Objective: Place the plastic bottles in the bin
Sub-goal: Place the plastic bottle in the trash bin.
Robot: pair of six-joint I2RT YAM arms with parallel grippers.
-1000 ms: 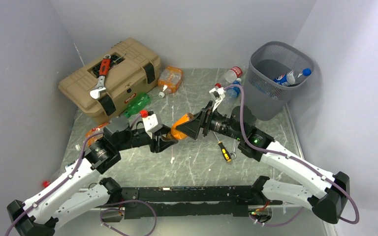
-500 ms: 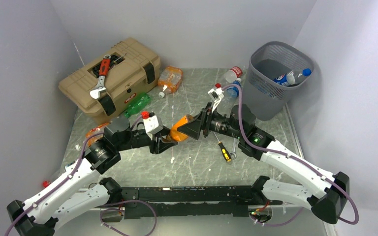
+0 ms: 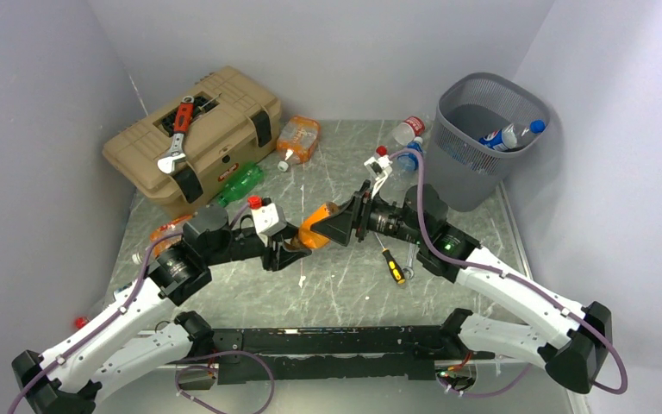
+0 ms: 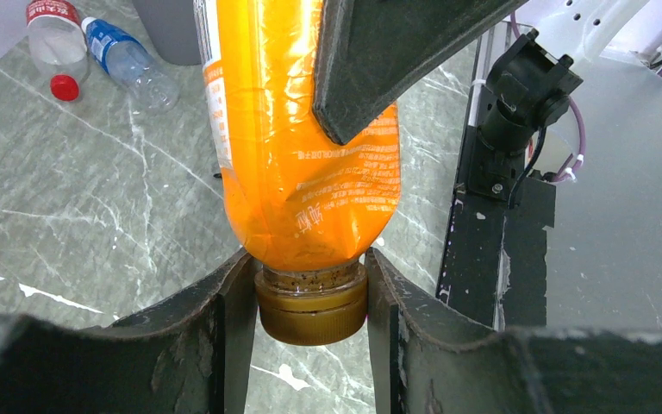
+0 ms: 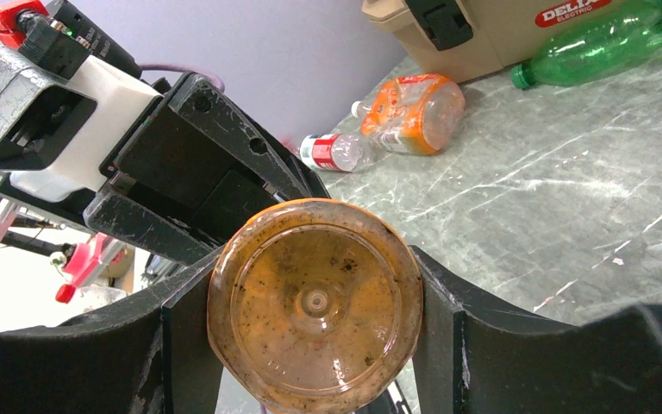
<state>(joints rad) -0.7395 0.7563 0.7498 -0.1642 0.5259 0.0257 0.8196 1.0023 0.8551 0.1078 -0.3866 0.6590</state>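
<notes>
The grey table (image 3: pixel 345 285) has a lot on it. The tan toolbox (image 3: pixel 224 121) sits far off to the left of both grippers, with a wrench (image 3: pixel 178 138) on its lid. The bin (image 3: pixel 464 172) stands behind the right gripper (image 3: pixel 340 226) and off to its right, well apart from it. One bottle with a blue label (image 3: pixel 508 135) pokes up inside the bin, so that one is done.

The two grippers meet in the middle, and the orange bottle (image 3: pixel 313 231) hangs between them, up off the table. The left gripper (image 4: pixel 310 302) is squeezed on its brown cap. The right gripper's fingers press on both sides of its fat bottom end. I think this is a pass from one arm to the other, and the right arm is the one nearer the bin.

A lot is left to do. A green bottle (image 3: pixel 240 183) and a squashed orange one (image 3: pixel 298 138) lie behind the left gripper, near the toolbox. A clear bottle with a red label (image 4: pixel 52 34) and a small blue bottle (image 4: pixel 129 65) lie behind the right gripper, near the bin. Two more bottles (image 5: pixel 414 112) lie to the left of the left gripper, near its arm. A little screwdriver (image 3: pixel 392 263) lies just under the right arm. It is not a bottle, so it should stay.
</notes>
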